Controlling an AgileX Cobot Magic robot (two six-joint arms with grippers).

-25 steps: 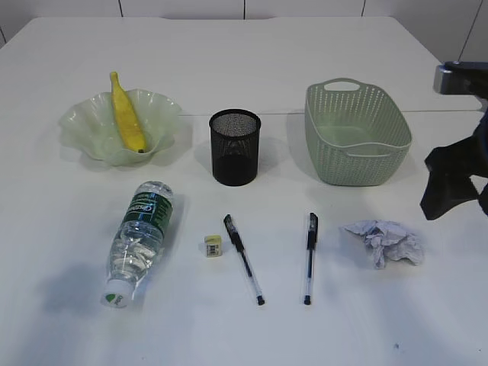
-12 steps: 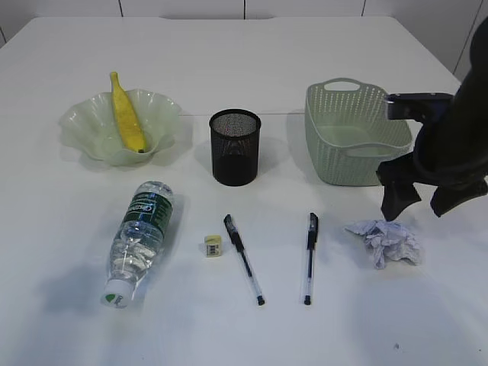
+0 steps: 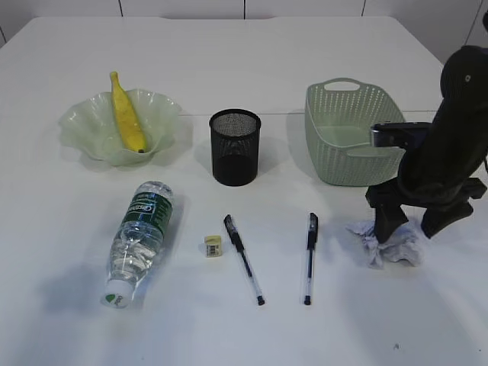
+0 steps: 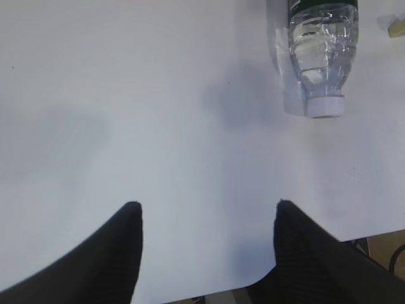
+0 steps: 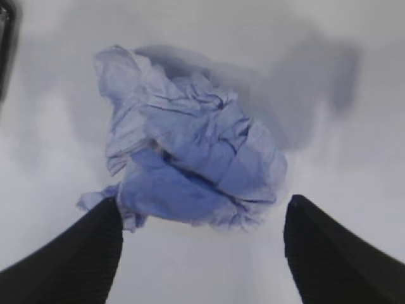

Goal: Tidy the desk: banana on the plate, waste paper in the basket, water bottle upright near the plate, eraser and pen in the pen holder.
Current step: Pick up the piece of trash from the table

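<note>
The waste paper (image 3: 395,248) lies at the desk's front right. My right gripper (image 3: 409,229) stands open over it, one finger on each side. In the right wrist view the waste paper (image 5: 190,158) sits just ahead of the right gripper (image 5: 202,201), which holds nothing. The banana (image 3: 127,114) lies in the plate (image 3: 80,130). The water bottle (image 3: 141,236) lies on its side, cap toward the front edge. The eraser (image 3: 213,245) and two pens (image 3: 244,259) (image 3: 309,256) lie in front of the pen holder (image 3: 235,146). My left gripper (image 4: 207,204) is open over bare desk, short of the bottle (image 4: 319,44).
The basket (image 3: 354,141) stands behind the waste paper, right beside my right arm. The desk's near edge shows just behind my left gripper in the left wrist view. The eraser (image 4: 397,26) peeks in at that view's right edge.
My right arm has swung in from the right edge and come down, so its open fingers now straddle the waste paper. Nothing on the desk has moved.
</note>
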